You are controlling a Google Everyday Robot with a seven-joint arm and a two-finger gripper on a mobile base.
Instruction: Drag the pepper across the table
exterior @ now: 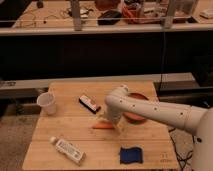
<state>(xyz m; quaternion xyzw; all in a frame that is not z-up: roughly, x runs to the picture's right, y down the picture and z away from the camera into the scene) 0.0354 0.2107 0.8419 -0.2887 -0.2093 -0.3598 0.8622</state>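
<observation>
Dim, soft-focus view; dark background

The worktop (75, 137) is pale bamboo-coloured wood, its planks marked by faint long seams. The pepper (101, 125) is orange. The pincer (116, 125) sits at the end of a white arm (160, 112) dotted with small dark spots, low over the worktop, just right of the pepper. The bowl (137, 105) behind the arm is orange-red. A cup (47, 103) near the left edge is white. A small packet (89, 104) is black with a white and red patch. The bottle (68, 150) lying at the front is white with a pale printed label. The sponge (131, 155) is deep blue.
</observation>
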